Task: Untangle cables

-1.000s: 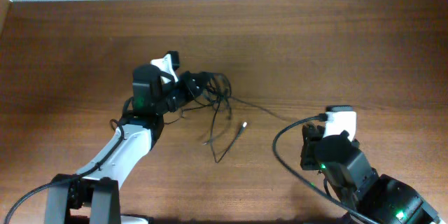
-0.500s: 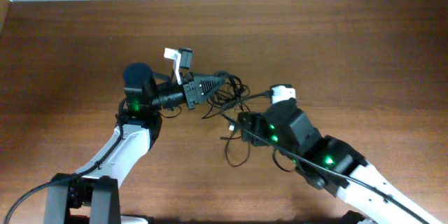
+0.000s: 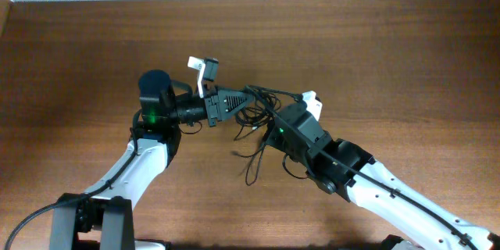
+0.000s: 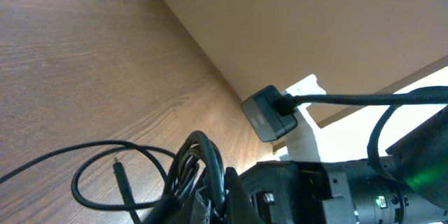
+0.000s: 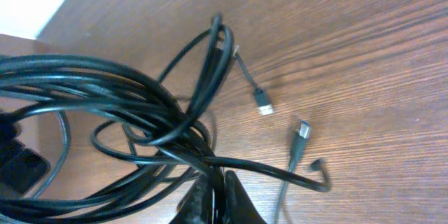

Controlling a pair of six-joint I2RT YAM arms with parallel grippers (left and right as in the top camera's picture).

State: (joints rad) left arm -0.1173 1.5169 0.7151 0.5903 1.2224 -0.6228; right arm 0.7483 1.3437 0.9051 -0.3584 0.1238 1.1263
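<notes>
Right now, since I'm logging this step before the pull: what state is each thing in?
cables: tangled, bunched in one knot, loose loops trailing out.
left gripper: shut on the cables.
right gripper: shut on the cables.
plug ends: unplugged, free of both grips.

Soft, even light falls from above on the brown wooden table, which shows a pale sheen in both wrist views. We see only faint shadows under the thin black cables. The overhead view is sharp, while the nearest loops in the right wrist view are slightly blurred.
</notes>
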